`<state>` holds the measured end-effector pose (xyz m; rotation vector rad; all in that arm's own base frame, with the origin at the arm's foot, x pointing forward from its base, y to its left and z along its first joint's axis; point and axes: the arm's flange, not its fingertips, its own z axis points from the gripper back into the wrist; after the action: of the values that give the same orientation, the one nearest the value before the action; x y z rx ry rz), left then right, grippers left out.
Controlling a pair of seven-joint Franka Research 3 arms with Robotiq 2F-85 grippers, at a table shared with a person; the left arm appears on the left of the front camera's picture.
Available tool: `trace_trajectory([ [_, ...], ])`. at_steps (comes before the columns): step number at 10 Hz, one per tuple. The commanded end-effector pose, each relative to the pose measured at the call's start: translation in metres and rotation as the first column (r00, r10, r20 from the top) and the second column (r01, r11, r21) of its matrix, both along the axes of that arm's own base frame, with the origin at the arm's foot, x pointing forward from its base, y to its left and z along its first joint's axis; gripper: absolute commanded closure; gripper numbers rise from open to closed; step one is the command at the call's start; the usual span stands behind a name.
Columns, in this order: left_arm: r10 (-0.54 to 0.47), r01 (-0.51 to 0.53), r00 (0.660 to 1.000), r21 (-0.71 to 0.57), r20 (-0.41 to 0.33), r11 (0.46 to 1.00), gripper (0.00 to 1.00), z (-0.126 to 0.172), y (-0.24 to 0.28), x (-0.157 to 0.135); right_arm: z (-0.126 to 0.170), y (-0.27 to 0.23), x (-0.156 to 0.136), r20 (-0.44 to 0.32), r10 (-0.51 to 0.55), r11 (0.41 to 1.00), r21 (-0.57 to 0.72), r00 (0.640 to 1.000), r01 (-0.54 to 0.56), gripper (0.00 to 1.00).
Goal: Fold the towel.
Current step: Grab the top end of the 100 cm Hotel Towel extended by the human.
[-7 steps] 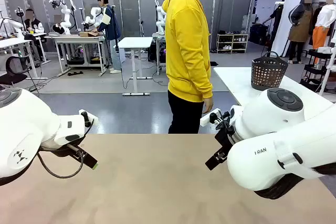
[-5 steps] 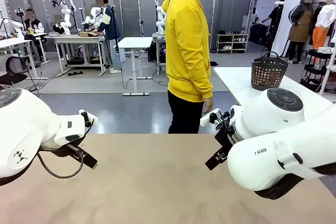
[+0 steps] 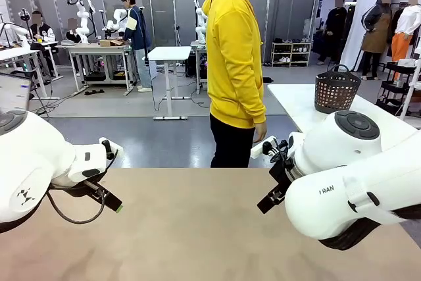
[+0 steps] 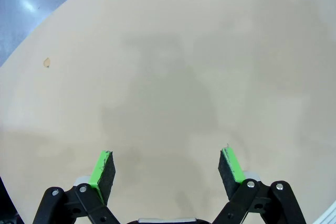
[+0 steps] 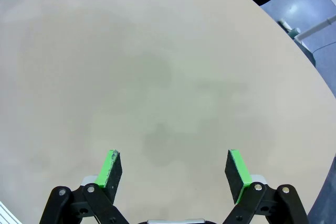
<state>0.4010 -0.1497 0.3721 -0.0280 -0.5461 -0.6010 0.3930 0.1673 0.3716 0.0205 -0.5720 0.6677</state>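
Towel whereabouts: cannot tell. Left gripper (image 4: pixel 168 162) hovering over tan table (image 3: pixel 197 228), jaws gaping wide, gripping nothing. Right gripper (image 5: pixel 176 164) hanging over same table, jaws spreading wide too, nothing between pads. Person (image 3: pixel 235 64) in yellow hoodie standing at far edge, arm hanging down.

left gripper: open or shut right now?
Open. In the left wrist view the black two-finger left gripper has its green pads wide apart over the tan table, nothing between them.
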Motion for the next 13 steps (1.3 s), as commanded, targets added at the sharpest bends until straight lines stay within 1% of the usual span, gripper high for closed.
trace_trajectory([
  [1,0.001,-0.001,1.000,0.000,0.000,1.000,0.00,0.0000,0.0002,0.0001,0.0000,-0.0001,0.0000,-0.001,-0.002,1.000,0.002,1.000,0.002,0.00],
  [13,0.001,-0.001,1.000,0.000,0.000,1.000,0.00,0.0000,0.0002,0.0001,0.0000,-0.0001,0.0000,-0.001,-0.002,1.000,0.002,1.000,0.002,0.00],
])
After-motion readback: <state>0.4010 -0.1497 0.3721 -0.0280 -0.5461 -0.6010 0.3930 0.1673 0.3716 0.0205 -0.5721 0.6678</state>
